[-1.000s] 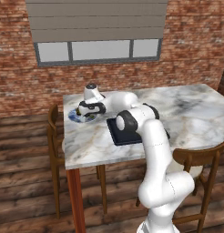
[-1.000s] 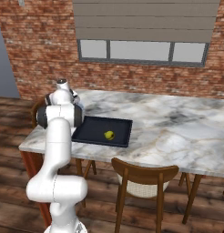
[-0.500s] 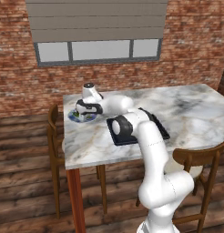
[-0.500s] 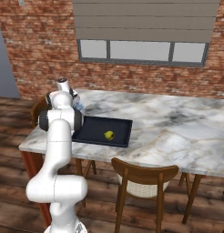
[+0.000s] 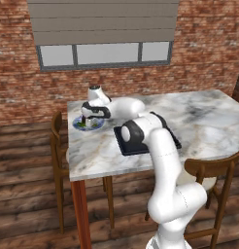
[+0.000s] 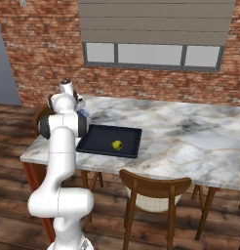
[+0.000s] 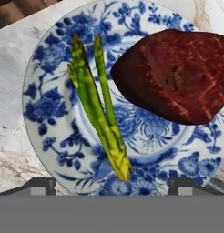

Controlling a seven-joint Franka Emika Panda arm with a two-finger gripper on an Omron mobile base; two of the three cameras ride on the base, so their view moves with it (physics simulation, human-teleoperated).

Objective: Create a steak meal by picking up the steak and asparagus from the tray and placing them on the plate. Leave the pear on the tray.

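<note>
Marble desk [image 5: 199, 116], brick behind: our hand [image 7: 111, 184] has just sprung wide open, holding nothing. Asparagus [image 7: 98, 107] lies on the plate [image 7: 45, 109], steak [image 7: 173, 75] at three o'clock; pear [image 6: 117, 144] on the tray [image 6: 100, 141]. We judge the meal complete.

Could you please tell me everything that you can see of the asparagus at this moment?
The asparagus is a small bunch of thin green stalks, yellowing toward one end, lying flat on the blue and white plate. It rests left of the steak in the hand view, apart from it. The stalks fan slightly at one end and meet at the other. Nothing grips it; the gripper hangs open above.
</note>
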